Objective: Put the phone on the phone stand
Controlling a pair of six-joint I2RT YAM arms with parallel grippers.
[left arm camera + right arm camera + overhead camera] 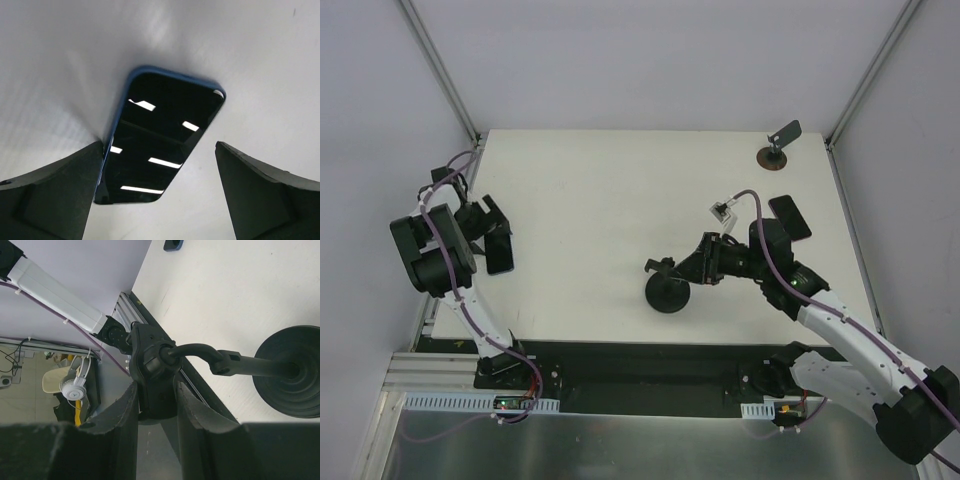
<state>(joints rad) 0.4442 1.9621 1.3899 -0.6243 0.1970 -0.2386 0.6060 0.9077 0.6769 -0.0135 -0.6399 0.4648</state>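
The phone (160, 135), black with a glossy screen and a bluish edge, lies flat on the white table at the left (500, 256). My left gripper (159, 150) is open just over its near end. The left finger (75, 185) touches the phone's left edge; the right finger stands apart from it. In the top view the left gripper (487, 230) hangs over the phone. The phone stand (667, 292) is all black, with its disc base (292, 375) on the table. My right gripper (156, 390) is shut on the stand's clamp head (152, 357), also seen from above (705, 262).
A second black phone (790, 217) lies near the right edge. A brown-based stand with a grey plate (778, 145) stands at the back right corner. The table's near edge and a metal rail (150, 315) run just past the clamp head.
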